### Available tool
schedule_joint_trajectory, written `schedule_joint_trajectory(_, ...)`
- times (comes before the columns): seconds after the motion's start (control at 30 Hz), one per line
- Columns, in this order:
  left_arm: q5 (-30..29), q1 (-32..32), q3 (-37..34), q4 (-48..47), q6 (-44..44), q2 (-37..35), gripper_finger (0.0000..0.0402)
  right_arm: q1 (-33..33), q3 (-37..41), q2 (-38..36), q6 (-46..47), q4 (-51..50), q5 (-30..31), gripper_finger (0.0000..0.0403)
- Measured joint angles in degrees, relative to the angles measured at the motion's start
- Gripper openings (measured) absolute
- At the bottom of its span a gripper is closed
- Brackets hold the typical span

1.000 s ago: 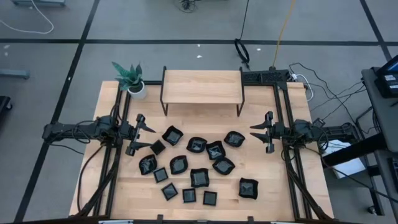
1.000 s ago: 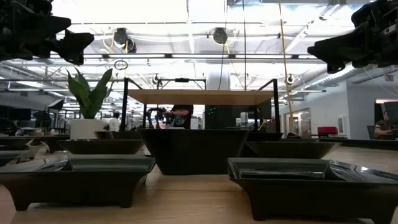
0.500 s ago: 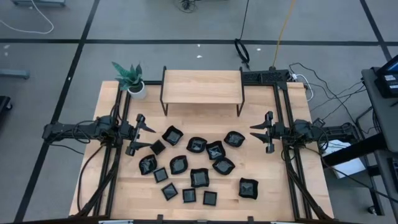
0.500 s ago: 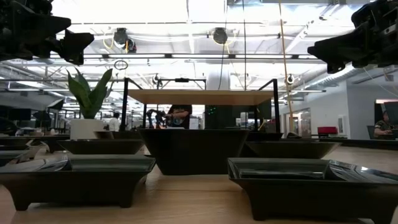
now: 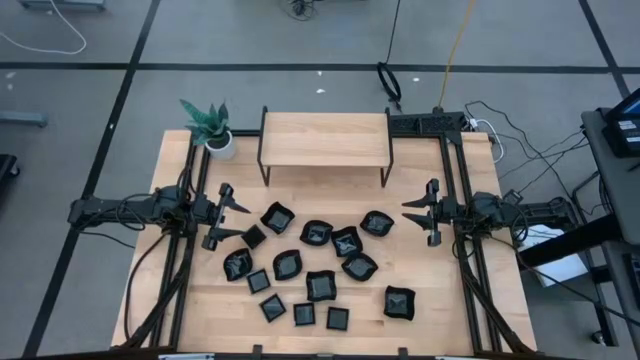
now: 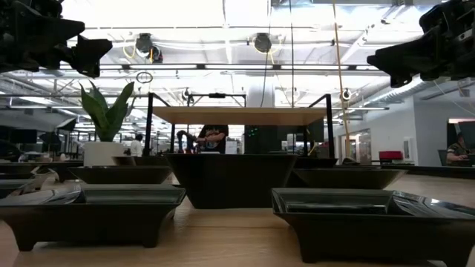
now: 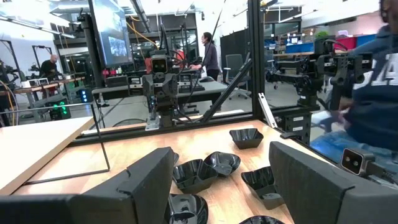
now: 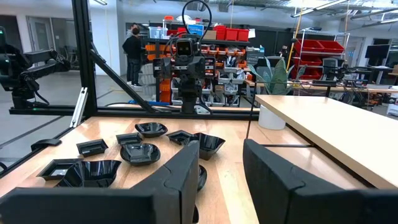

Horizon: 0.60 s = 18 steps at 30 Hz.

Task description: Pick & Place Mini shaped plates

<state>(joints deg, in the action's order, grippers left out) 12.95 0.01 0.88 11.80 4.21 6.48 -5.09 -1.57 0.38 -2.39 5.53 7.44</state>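
Low view: near mini shaped plates [image 6: 93, 211] hide table; plates behind indistinct.

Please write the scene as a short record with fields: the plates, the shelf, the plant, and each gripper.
plates: black mini plates scattered on the table, between the two arms
shelf: wooden shelf at the table's far edge, nothing on top
plant: potted plant at the far left corner, beside the shelf
left gripper: open, holding nothing, at the left edge of the plates
right gripper: open, holding nothing, right of the plates
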Motion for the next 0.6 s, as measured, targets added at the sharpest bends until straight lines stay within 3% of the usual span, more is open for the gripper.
schedule_joint_trajectory(0.23,-0.13,0.0,-0.01,0.01,0.22,-0.01,0.0267,0.0,0.0,0.0,0.0,0.0,0.0,0.0116)
schedule_joint_trajectory(0.5,-4.26,0.02,-0.02,0.32,1.03,0.0,0.0267,-0.01,-0.01,0.0,-0.01,0.01,-0.02,0.0116)
schedule_joint_trajectory(0.6,-4.28,0.02,-0.02,0.4,1.13,0.0,0.0267,0.15,-0.01,0.0,-4.99,0.18,0.26,0.0116)
